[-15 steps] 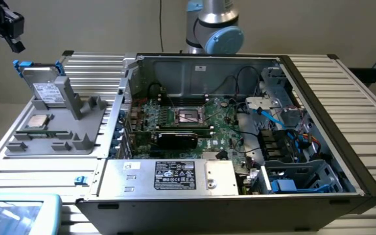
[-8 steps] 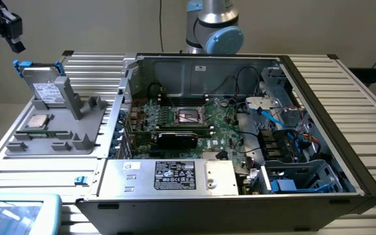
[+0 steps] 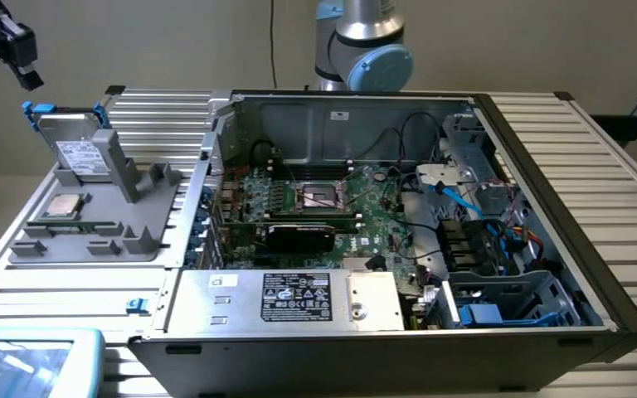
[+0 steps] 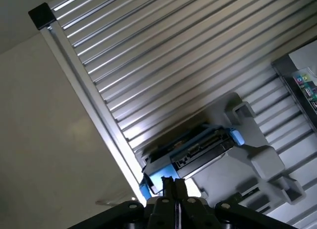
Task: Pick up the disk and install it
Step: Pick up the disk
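While the jaws sit clenched tip to tip w/ nothing between them, the disk (image 3: 75,151) stands upright on edge in a slot of the grey holder (image 3: 86,245), at the exterior view's left.

Jaws, pos.: high in the exterior view's upper-left corner, above the disk and well apart from it. No contact. In the wrist view the shut tips point down toward the disk (image 4: 198,150), seen here edge-on from above, w/ the holder (image 4: 260,162) under it.

Disk, condition:
- Silver-grey metal body, white label w/ barcodes facing the exterior camera.
- Blue plastic frame around the edges; blue tabs stick out at both top corners.
- Not installed.

Surroundings:
- Holder rests on the slatted aluminium table (image 3: 606,182).
- Small square silver chip (image 3: 66,205) lies flat on the holder, just beside the disk's foot.
- Open computer case (image 3: 352,361) stands at table ctr, to the exterior view's right of the holder. Inside: green circuit board (image 3: 385,220), grey labelled power box (image 3: 296,297) along the near wall, blue cables (image 3: 463,199) toward the exterior view's right.
- Arm base (image 3: 363,41) rises behind the case.
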